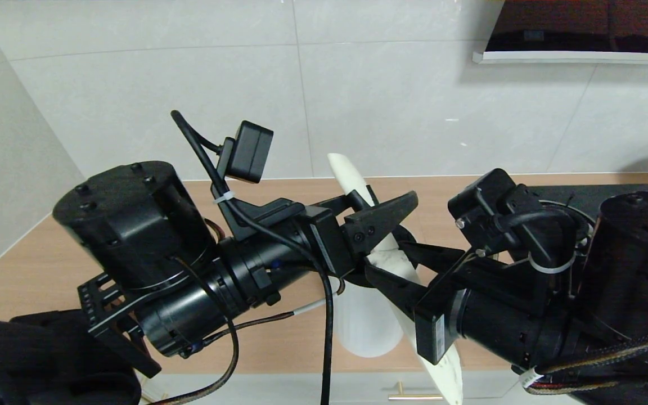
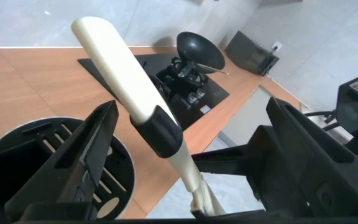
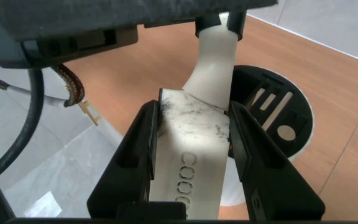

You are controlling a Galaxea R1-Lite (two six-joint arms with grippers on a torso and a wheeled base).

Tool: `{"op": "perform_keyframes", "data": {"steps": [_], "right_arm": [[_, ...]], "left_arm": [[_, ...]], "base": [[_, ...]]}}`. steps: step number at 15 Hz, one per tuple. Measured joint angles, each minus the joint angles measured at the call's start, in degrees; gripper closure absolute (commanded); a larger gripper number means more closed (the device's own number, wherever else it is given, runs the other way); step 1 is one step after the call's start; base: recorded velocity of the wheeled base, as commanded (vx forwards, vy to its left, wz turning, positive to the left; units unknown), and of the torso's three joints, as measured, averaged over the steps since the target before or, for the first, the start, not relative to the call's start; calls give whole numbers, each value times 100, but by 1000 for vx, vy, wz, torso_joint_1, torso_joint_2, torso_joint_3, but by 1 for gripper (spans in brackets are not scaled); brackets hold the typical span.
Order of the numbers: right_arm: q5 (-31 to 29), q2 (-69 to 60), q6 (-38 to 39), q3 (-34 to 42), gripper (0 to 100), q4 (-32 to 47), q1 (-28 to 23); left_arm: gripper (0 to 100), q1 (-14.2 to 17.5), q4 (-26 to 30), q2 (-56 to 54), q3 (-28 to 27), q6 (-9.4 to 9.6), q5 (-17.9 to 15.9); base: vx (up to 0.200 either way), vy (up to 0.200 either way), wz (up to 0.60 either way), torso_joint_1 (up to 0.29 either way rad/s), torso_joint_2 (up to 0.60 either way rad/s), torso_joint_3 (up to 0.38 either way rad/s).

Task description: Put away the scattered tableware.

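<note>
A long white utensil (image 1: pixel 347 170) with a rounded handle and a marbled flat blade hangs tilted above a white cylindrical holder (image 1: pixel 367 332) with a black slotted lid. My right gripper (image 1: pixel 388 259) is shut on the utensil's blade (image 3: pixel 190 127), its two black fingers pressed flat against it. The left gripper (image 1: pixel 391 198) stands open around the handle (image 2: pixel 110 56), its fingers well apart on either side and not touching it. A black collar (image 2: pixel 158 129) rings the handle's lower end. The holder's lid (image 3: pixel 279 106) lies just below the blade, and in the left wrist view the lid (image 2: pixel 18 157) sits beside one finger.
The holder stands on a wooden counter (image 1: pixel 48 264) against a white tiled wall. A black stovetop (image 2: pixel 148 68) with a dark pan (image 2: pixel 200 50) lies on the right side. A range hood (image 1: pixel 583 34) hangs at the upper right. A drawer handle (image 1: pixel 414 397) shows below the counter edge.
</note>
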Motion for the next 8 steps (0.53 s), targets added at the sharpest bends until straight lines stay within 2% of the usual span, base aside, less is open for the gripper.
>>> {"op": "perform_keyframes", "data": {"steps": [8], "right_arm": [[-13, -104, -5, 4, 100, 16, 0]], "left_arm": [[100, 7, -11, 5, 2, -2, -7]], "base": [[0, 0, 0, 0, 0, 0]]}}
